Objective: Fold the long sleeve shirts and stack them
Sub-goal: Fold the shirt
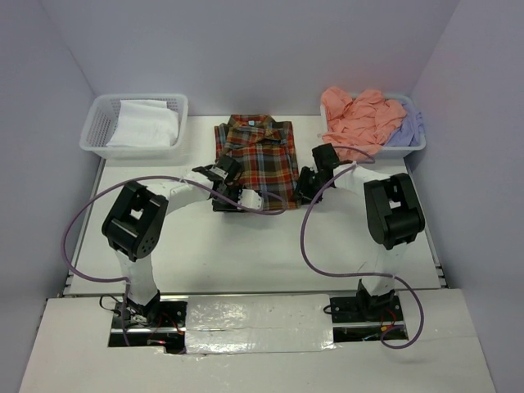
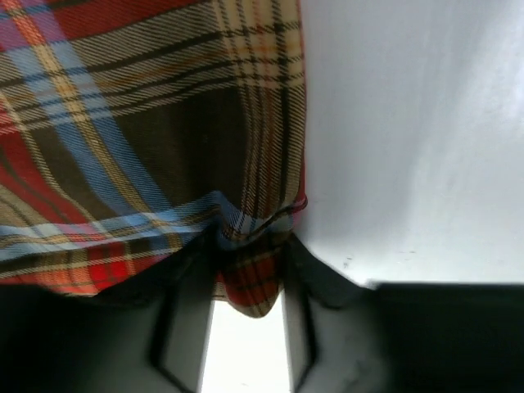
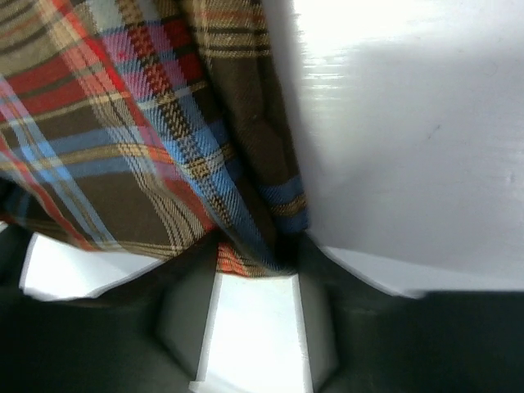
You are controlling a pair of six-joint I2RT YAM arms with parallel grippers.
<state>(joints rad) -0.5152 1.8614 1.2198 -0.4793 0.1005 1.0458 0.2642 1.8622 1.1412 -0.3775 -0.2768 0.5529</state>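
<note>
Covering the far middle of the white worktop [image 1: 246, 254], the plaid shirt [image 1: 258, 155] is laid flat with its collar at the far end. Its sleeves are not seen spread out, so it is judged to be already narrowed into a rectangle. The crosswise fold of its near end is judged to be the step in hand.

The rest of the task is not yet done. The salmon-pink shirt [image 1: 356, 123] is heaped, crumpled, in the right lattice basket [image 1: 419, 146], spilling over its near rim. The lavender shirt [image 1: 409, 127] is bunched beside it at the basket's right end. No stack is seen on the worktop. A white cloth [image 1: 143, 127] is held in the left lattice basket [image 1: 98, 135]; what it is cannot be told.

The plaid shirt's near edge is met by both arms. At its near left corner the left gripper [image 2: 250, 246] is set low on the worktop. In the left wrist view the hem is seen gathered between the two fingers, so the gripper is judged to be closing on the cloth. At the near right corner the right gripper [image 3: 258, 250] is placed likewise, with a fold of plaid between its closing fingers. The shirt's body is stretched away from both grippers toward the far wall.
</note>
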